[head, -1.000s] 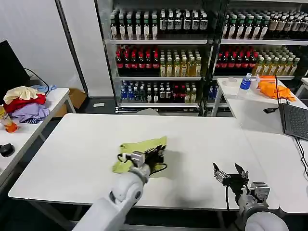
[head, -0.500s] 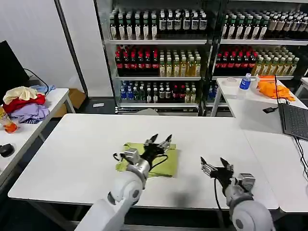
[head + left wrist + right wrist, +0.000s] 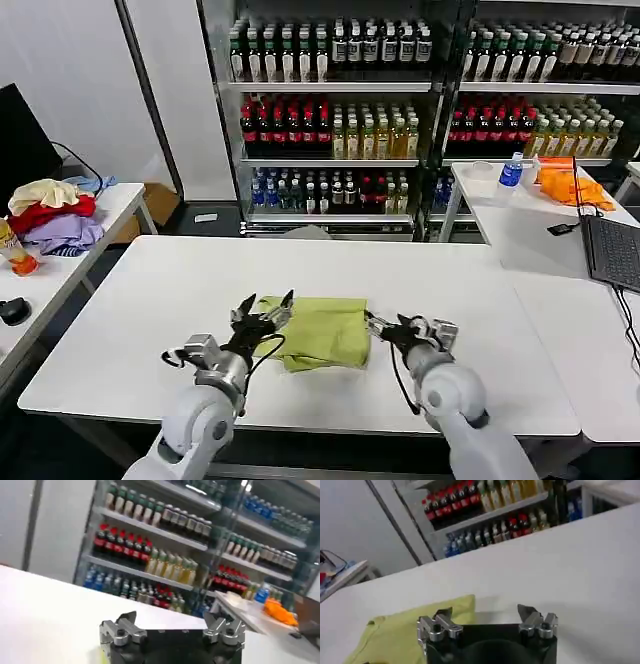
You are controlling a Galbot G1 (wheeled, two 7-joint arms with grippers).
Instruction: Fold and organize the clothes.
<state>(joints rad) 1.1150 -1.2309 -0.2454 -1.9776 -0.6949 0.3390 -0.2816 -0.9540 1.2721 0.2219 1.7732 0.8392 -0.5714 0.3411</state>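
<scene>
The soft lime-green short-sleeved T-shirt (image 3: 318,333) lay folded at lower centre of the white bench (image 3: 150,300); the left claw (image 3: 262,312) at its left edge and right claw (image 3: 385,330) at its right both gaped, released; snagging could undo the fold.

this looks like a test room made up like a shop. behind the big white table (image 3: 150,300) stand tall shelves (image 3: 330,88) full of drink bottles (image 3: 285,125) in neat rows. right of the table, a side table holds a laptop (image 3: 612,250). left of it, another holds a clothes pile (image 3: 55,215).
</scene>
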